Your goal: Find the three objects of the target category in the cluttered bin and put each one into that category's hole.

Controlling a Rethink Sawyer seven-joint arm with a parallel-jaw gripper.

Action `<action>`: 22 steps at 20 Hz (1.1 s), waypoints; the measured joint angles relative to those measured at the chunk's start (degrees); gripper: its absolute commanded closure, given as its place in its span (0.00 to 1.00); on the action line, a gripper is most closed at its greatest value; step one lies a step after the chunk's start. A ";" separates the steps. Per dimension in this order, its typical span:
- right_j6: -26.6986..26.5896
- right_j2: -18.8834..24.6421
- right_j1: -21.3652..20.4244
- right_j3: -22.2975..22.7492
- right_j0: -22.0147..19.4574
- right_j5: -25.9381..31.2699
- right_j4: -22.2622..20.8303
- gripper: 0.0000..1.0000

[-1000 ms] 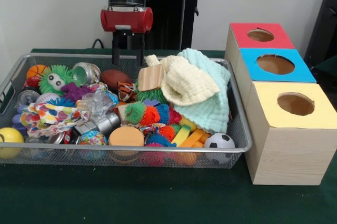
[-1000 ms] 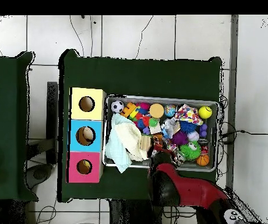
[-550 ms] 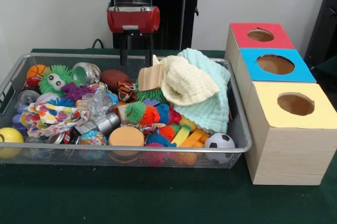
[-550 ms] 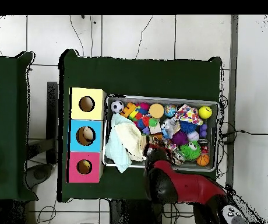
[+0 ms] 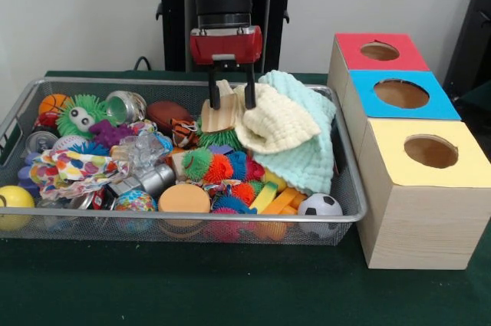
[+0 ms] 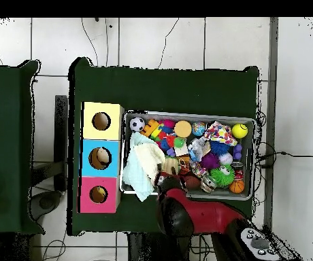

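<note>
Wooden block (image 5: pixel 220 113) sits tilted at bin's (image 5: pixel 92 83) back rim beside cream cloth (image 5: pixel 275 121), directly under gripper (image 5: pixel 231 88), whose fingers are spread open, straddling block's top, holding nothing.

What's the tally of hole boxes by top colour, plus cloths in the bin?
Red-topped box: 1
Blue-topped box: 1
Yellow-topped box: 1
Cloths: 3, namely cream cloth, mint cloth, patterned cloth
Total: 6
</note>
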 measured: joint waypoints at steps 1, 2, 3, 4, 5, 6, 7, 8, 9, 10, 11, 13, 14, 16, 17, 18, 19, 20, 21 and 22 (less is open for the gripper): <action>0.00 -0.22 0.34 0.00 0.07 -0.46 0.00 0.00; 0.00 -0.45 0.68 0.00 0.14 -0.92 0.00 0.00; 0.00 -0.85 1.10 0.01 0.22 -1.74 0.00 0.00; 0.00 -1.36 1.44 -0.01 0.26 -2.62 0.01 0.00; 0.00 -1.94 1.64 -0.01 0.22 -3.40 -0.01 0.00; 0.00 -2.09 1.66 -0.01 0.22 -3.54 -0.02 0.00; 0.00 -2.65 1.60 -0.01 0.16 -3.85 -0.21 0.00; 0.00 -2.81 1.54 -0.01 0.13 -3.85 -0.28 0.00; 0.00 -3.08 1.34 0.00 0.06 -3.85 -0.45 0.00; 0.00 -3.19 1.21 -0.01 0.03 -3.85 -0.52 0.00; 0.00 -3.36 0.49 0.01 -0.18 -3.83 -0.80 0.00; 0.00 -3.32 -0.54 0.02 -0.59 -3.56 -0.87 0.00; 0.00 -3.30 -1.06 0.03 -0.79 -3.43 -0.90 0.00; 0.00 -3.28 -2.46 0.02 -1.40 -2.56 -0.90 0.00; 0.00 -3.28 -3.14 0.03 -1.70 -2.07 -0.92 0.00; 0.00 -3.27 -3.74 0.03 -1.93 -1.54 -0.90 0.00; 0.00 -3.23 -5.09 0.03 -2.40 -0.11 -0.92 0.00; 0.00 -3.17 -5.52 0.03 -2.57 0.41 -0.92 0.00; 0.00 -3.05 -6.26 0.04 -2.88 1.42 -0.92 0.00; 0.00 -2.92 -6.99 0.04 -3.19 2.43 -0.93 0.00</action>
